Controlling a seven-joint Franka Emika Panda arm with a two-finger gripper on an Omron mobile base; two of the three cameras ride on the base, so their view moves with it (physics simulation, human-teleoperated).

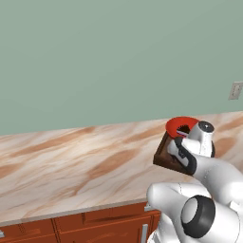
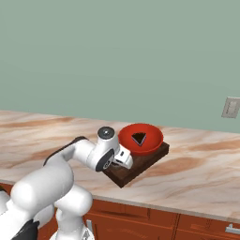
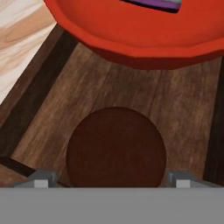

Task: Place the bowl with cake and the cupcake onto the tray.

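Observation:
The dark wooden tray (image 2: pixel 143 165) (image 1: pixel 164 159) (image 3: pixel 94 87) lies on the marble counter. On its far half stands the red bowl (image 2: pixel 151 140) (image 1: pixel 181 124) (image 3: pixel 131 37), and the dark cake wedge (image 2: pixel 138 138) shows inside it. The round chocolate cupcake (image 3: pixel 116 148) sits on the tray floor in front of the bowl. My gripper (image 3: pixel 111 180) (image 2: pixel 123 158) hangs straight over the cupcake, open, one fingertip at each side of it with a slight gap. In the left base view my arm hides the cupcake and part of the tray.
The marble counter (image 1: pixel 71 161) stretches wide to the left of the tray, with its front edge and red-brown drawers (image 1: pixel 95 228) below. A green wall runs behind, with an outlet plate (image 2: pixel 231 108) at the right.

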